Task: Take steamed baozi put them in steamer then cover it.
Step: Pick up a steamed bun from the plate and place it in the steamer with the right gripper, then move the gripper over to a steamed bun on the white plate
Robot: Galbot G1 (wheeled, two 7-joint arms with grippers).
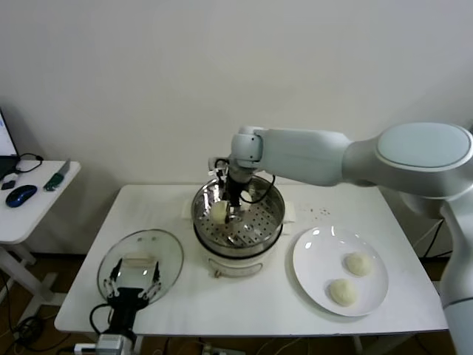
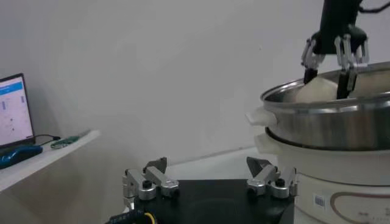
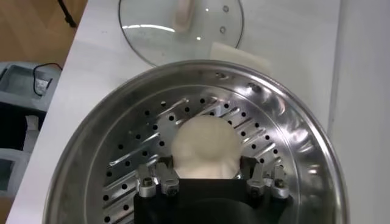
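The steamer point(image 1: 275, 194) stands at the table's middle on its cream pot base. My right gripper point(image 1: 225, 210) reaches down into it, shut on a cream-white baozi point(image 1: 219, 212) low over the perforated floor. In the right wrist view its fingers point(image 3: 163, 173) press both sides of that baozi point(image 3: 204, 143) inside the steamer point(image 3: 292, 122). Two more baozi point(image 1: 359, 263) point(image 1: 342, 291) lie on the white plate point(image 1: 318, 251). The glass cover point(image 1: 144, 251) lies flat at the front left. My left gripper point(image 1: 134, 281) is parked open at its near edge.
A low side table point(image 1: 33, 211) at the far left holds a blue mouse point(image 1: 20, 195) and cables. The left wrist view shows the left gripper point(image 2: 207, 163), the steamer's side point(image 2: 329, 125) and the right gripper point(image 2: 326, 84) above it. A wall stands close behind.
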